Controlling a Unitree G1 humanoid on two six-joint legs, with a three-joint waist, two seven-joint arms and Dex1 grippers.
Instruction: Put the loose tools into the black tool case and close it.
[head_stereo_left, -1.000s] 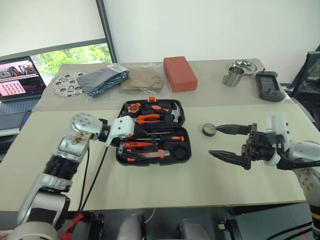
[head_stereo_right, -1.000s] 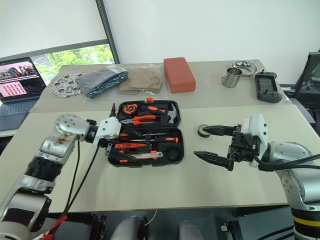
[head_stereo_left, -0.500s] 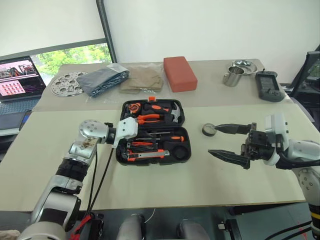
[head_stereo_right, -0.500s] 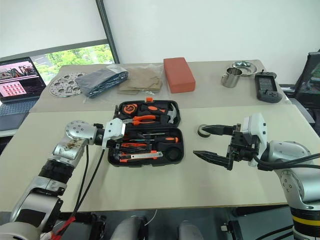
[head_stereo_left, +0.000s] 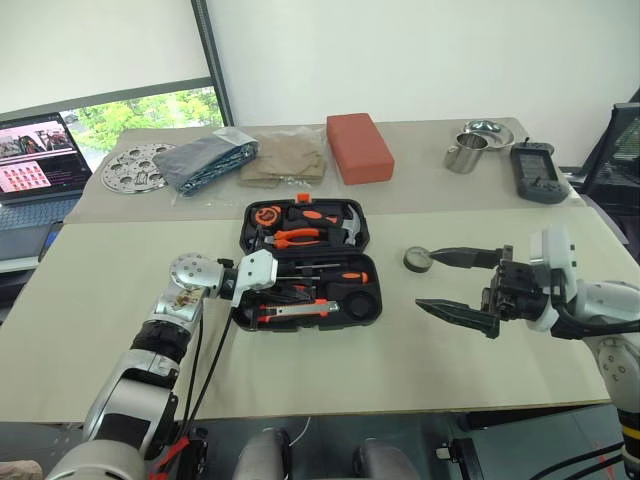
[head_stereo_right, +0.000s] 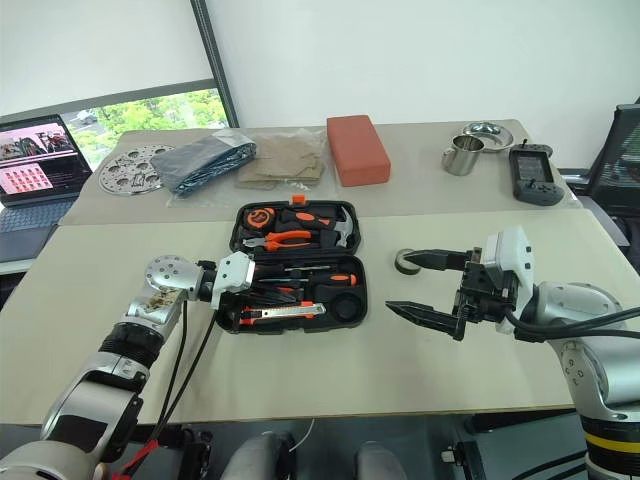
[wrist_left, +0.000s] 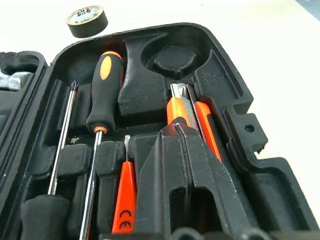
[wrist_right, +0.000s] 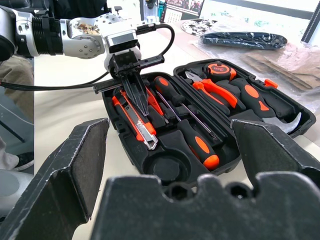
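The black tool case (head_stereo_left: 377, 300) lies open at the table's middle. Its near half holds an orange-and-black screwdriver (wrist_left: 104, 95), a slim orange screwdriver (wrist_left: 124, 197) and the utility knife (wrist_left: 178, 106). My left gripper (head_stereo_left: 278, 284) reaches in from the case's left side, low over these tools. Its fingers (wrist_left: 200, 170) are shut, their tips at the knife, and nothing shows between them. The dark tape roll (head_stereo_left: 417, 259) lies on the table to the right of the case. My right gripper (head_stereo_left: 430, 280) hovers wide open just short of the roll and holds nothing.
Pliers, a hammer and a tape measure fill the lid (head_stereo_left: 305, 222). Along the back stand a red-orange block (head_stereo_left: 359, 146), bagged cloth (head_stereo_left: 207, 160), a perforated metal disc (head_stereo_left: 137, 166), a metal cup (head_stereo_left: 466, 153) and a black handheld device (head_stereo_left: 540, 172). A laptop (head_stereo_left: 35, 160) stands far left.
My left gripper has sunk and moved right into the case's near half, and its fingers have gone from open to shut. The right arm has kept still.
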